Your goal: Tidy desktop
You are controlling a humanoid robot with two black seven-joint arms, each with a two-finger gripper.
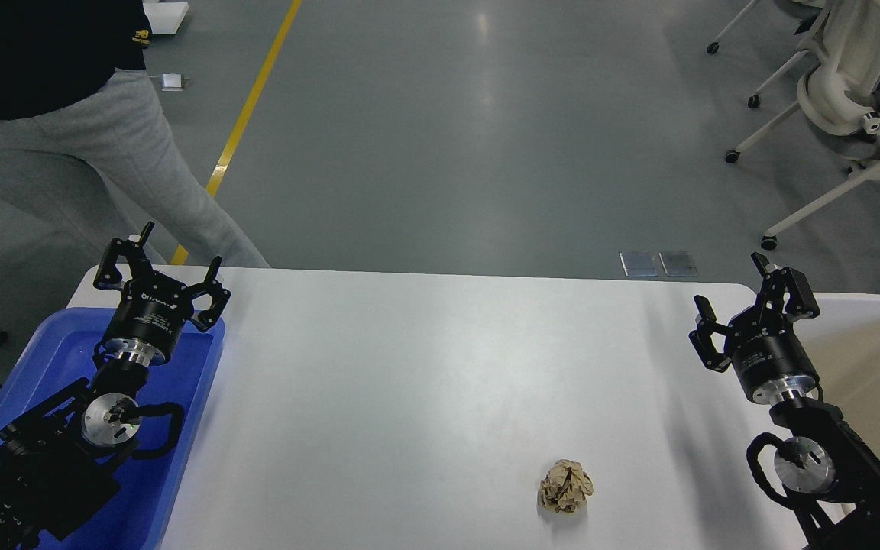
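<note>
Blue tray (pixel 195 382): under the left gripper (pixel 177 256), fingers spread, nothing held; no contents visible.
Beige bin (pixel 875 359): just right of the right gripper (pixel 730 286), fingers spread, empty-handed; visible part bare.
Desktop (pixel 425 382): white, between both grippers.
Crumpled paper ball (pixel 566 486): one, on the desktop, nearer than the right gripper and to its left.
Room: grey floor, yellow line (pixel 249 114), white chair (pixel 845 92), one person (pixel 96 137) standing beyond the left gripper.

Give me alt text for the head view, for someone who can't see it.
A crumpled brown paper ball lies alone on the white desktop, nearer the right gripper than the left gripper; both grippers are open and empty. A blue tray sits at the left edge, a beige bin at the right.
</note>
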